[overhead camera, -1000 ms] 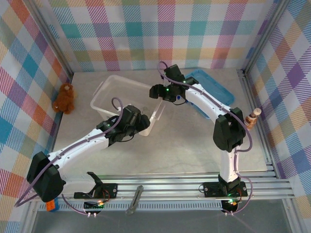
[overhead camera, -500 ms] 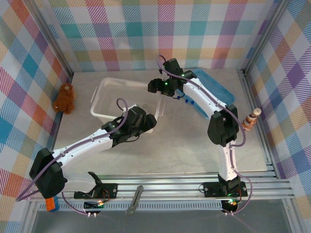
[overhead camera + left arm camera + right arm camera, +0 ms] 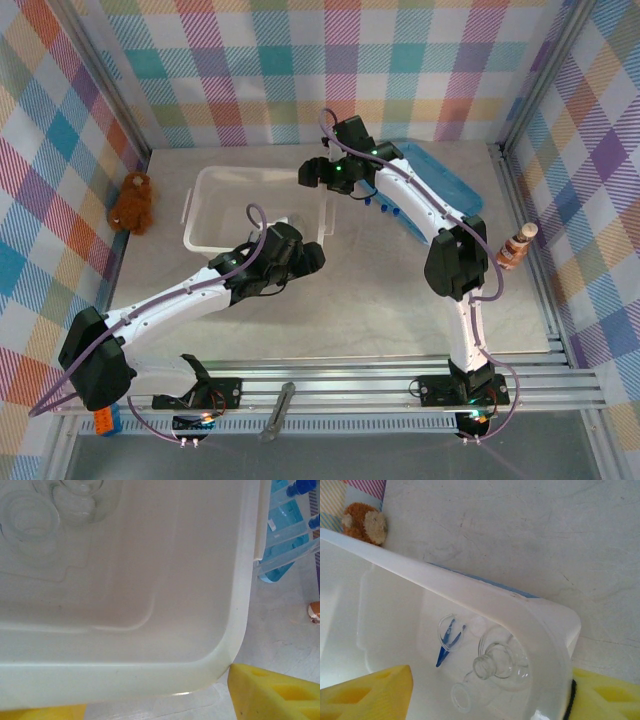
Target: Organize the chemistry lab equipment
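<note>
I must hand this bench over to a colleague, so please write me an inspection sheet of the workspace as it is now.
Surface: pale marbled table, no spill seen.
Job's things: flask, tweezers and beakers lie in the white bin; blue-capped tubes lie on the blue tray.
Clutter: teddy bear by the left wall; bottle-shaped figure by the right wall.
Grippers: left gripper open at the bin's near right corner; right gripper open, straddling its far right corner.
Cables: purple cables loop along both arms.
Surroundings: checked walls, metal frame.
</note>
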You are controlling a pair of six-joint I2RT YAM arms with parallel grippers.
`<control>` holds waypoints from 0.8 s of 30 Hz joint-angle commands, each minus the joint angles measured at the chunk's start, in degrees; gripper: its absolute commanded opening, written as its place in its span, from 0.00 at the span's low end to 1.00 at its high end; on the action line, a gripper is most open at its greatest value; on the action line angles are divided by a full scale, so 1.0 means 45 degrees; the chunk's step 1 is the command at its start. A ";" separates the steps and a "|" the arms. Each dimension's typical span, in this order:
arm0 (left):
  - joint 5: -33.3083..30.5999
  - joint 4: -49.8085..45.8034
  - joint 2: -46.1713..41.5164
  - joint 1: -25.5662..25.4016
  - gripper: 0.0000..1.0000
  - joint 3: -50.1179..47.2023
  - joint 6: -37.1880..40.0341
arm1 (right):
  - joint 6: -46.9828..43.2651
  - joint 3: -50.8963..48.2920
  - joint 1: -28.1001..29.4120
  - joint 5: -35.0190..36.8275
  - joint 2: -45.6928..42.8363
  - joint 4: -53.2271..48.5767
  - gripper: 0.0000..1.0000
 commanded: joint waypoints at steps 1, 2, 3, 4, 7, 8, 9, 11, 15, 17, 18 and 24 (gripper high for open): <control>0.0016 -0.0212 0.0039 0.0046 0.73 0.0500 0.0527 | -0.0209 0.0836 0.0113 -0.0513 0.0027 0.0057 0.73; 0.0042 -0.0220 0.0045 0.0093 0.73 0.0510 0.0559 | -0.0190 0.0841 0.0103 -0.0491 0.0045 0.0057 0.73; 0.0062 -0.0183 0.0062 0.0120 0.73 0.0511 0.0621 | -0.0205 0.0844 0.0104 -0.0474 0.0044 0.0046 0.73; 0.0066 -0.0179 0.0085 0.0157 0.73 0.0566 0.0665 | -0.0191 0.0842 0.0097 -0.0466 0.0067 0.0052 0.73; 0.0087 -0.0252 0.0098 0.0272 0.73 0.0648 0.0777 | -0.0180 0.0803 0.0063 -0.0475 0.0109 0.0014 0.73; 0.0104 -0.0252 0.0089 0.0297 0.73 0.0662 0.0804 | -0.0171 0.0773 0.0064 -0.0473 0.0139 0.0037 0.73; 0.0099 -0.0239 0.0083 0.0339 0.73 0.0648 0.0818 | -0.0178 0.0745 0.0052 -0.0476 0.0145 0.0047 0.73; 0.0161 -0.0223 0.0093 0.0410 0.73 0.0651 0.0821 | -0.0188 0.0695 0.0059 -0.0475 0.0195 0.0057 0.73; 0.0217 -0.0130 0.0110 0.0561 0.73 0.0605 0.0854 | -0.0112 0.0374 0.0035 -0.0456 0.0204 0.0223 0.73; 0.0275 -0.0056 0.0089 0.0635 0.73 0.0546 0.0846 | -0.0075 0.0211 0.0021 -0.0435 0.0185 0.0271 0.73; 0.0300 -0.0007 0.0103 0.0669 0.73 0.0511 0.0857 | -0.0074 0.0111 0.0005 -0.0419 0.0165 0.0323 0.73; 0.0559 0.0219 0.0339 0.0744 0.73 0.0491 0.0875 | -0.0105 -0.0376 -0.0073 -0.0234 0.0109 0.0410 0.74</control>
